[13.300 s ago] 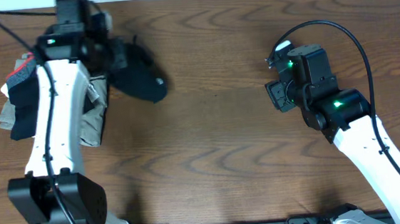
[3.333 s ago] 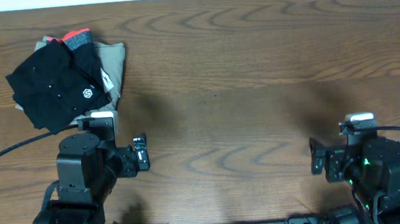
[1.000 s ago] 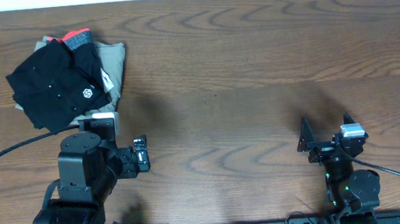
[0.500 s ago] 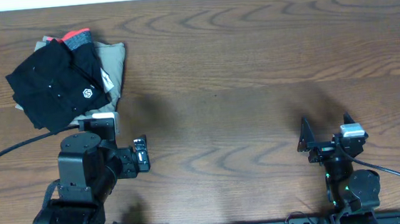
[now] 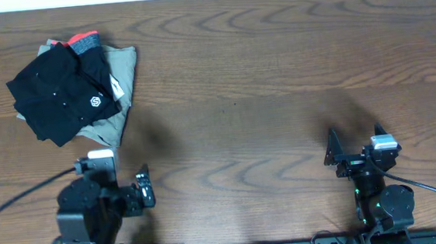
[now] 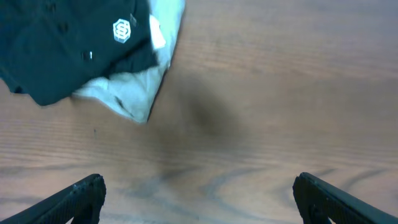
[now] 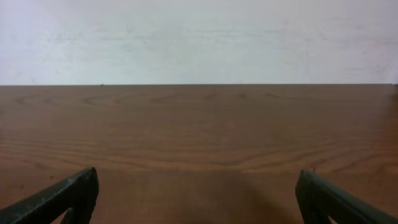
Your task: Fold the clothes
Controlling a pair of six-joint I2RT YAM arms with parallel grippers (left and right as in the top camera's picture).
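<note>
Now the folded black garment (image 5: 54,100) is laid far left on khaki garments (image 5: 111,119) — the left gripper (image 6: 199,200) and right gripper (image 7: 199,194) are held wide open, empty.

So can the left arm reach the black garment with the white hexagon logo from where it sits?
Probably yes. The black garment lies on top of the khaki pile, just beyond the left arm. Only bare table lies between them, and the arm's fingers are spread open.
</note>
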